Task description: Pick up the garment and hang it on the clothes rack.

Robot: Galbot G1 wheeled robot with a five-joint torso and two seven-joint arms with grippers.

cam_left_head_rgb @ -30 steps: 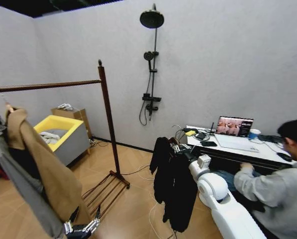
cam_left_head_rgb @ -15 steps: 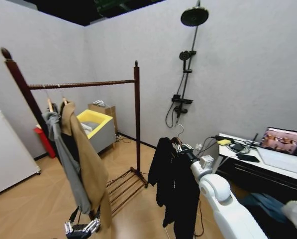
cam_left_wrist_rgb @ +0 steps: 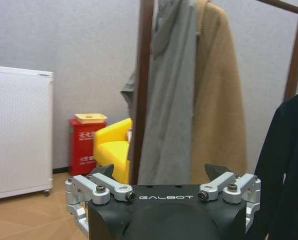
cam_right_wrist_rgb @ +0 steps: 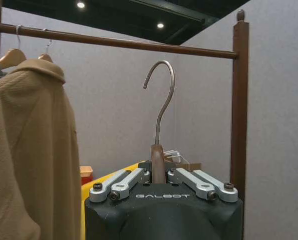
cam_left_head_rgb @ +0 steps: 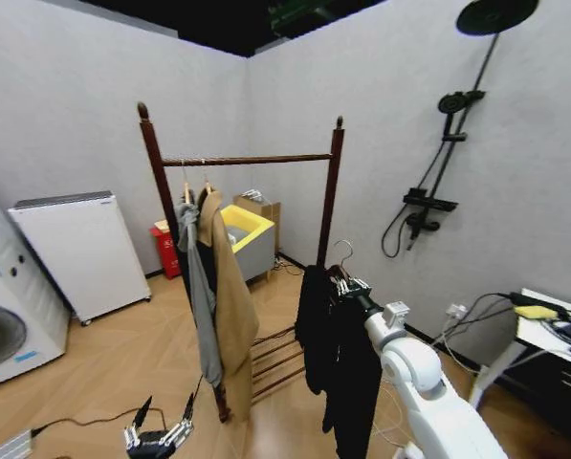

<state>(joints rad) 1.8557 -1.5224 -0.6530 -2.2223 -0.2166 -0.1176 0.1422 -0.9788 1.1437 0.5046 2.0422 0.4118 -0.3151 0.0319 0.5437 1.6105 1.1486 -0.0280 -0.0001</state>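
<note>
A grey-walled room with a wood floor holds the rack, its rail beyond and above the right hand. That hand is closed on the hanger neck, the metal hook standing upright above it, and the garment hangs below it. A tan coat hangs on the rail. The left hand hangs low, fingers spread, holding nothing.

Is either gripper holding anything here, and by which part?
The right gripper holds the black garment by its hanger's neck, below the metal hook. The left gripper holds nothing.
</note>
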